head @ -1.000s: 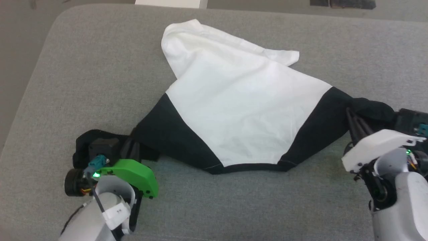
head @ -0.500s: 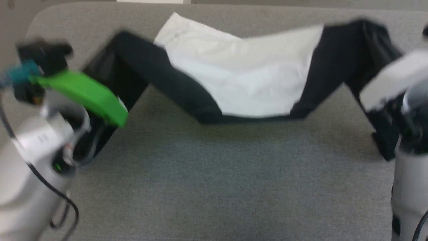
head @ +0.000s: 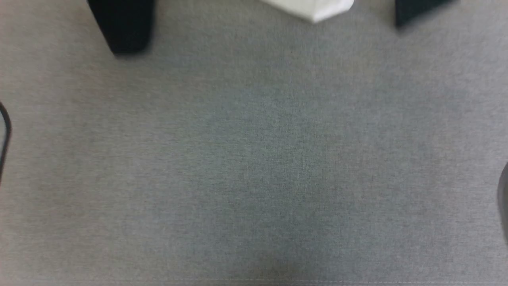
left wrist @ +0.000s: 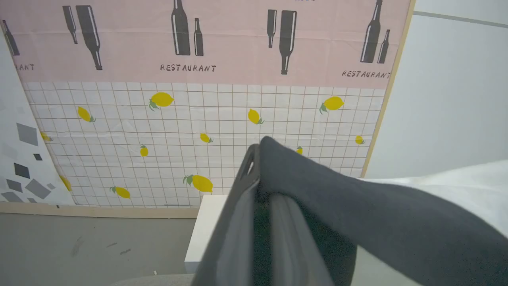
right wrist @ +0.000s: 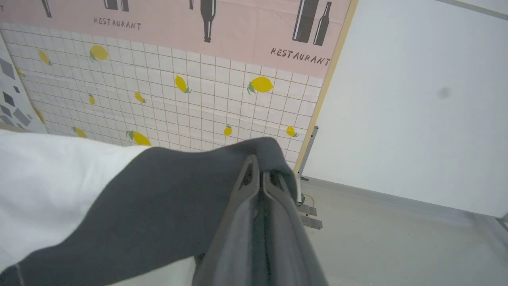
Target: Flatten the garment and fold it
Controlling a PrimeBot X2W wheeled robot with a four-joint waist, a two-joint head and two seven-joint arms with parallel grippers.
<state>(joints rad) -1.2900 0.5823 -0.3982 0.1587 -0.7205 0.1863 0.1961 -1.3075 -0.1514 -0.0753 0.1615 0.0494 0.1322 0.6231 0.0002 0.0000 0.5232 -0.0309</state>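
The garment is lifted off the grey surface (head: 254,159). In the head view its hanging ends show blurred at the top edge: a black sleeve (head: 121,24) at left, a white tip (head: 313,8) in the middle, more black (head: 416,10) at right. In the left wrist view my left gripper (left wrist: 257,161) is shut on the garment's black fabric (left wrist: 377,214), which drapes off to the right into white cloth. In the right wrist view my right gripper (right wrist: 258,169) is shut on black fabric (right wrist: 139,198), with the white body (right wrist: 47,171) to its left.
Both wrist views face a wall with a pink bottle poster (left wrist: 238,39) and a lemon-patterned grid sheet (left wrist: 198,131). A white box (left wrist: 204,234) stands on the floor beyond the surface. A dark cable (head: 5,131) loops at the head view's left edge.
Both arms have risen and spread, lifting the garment from the surface by its black sleeves. The arms have left the head view, which has also shifted.
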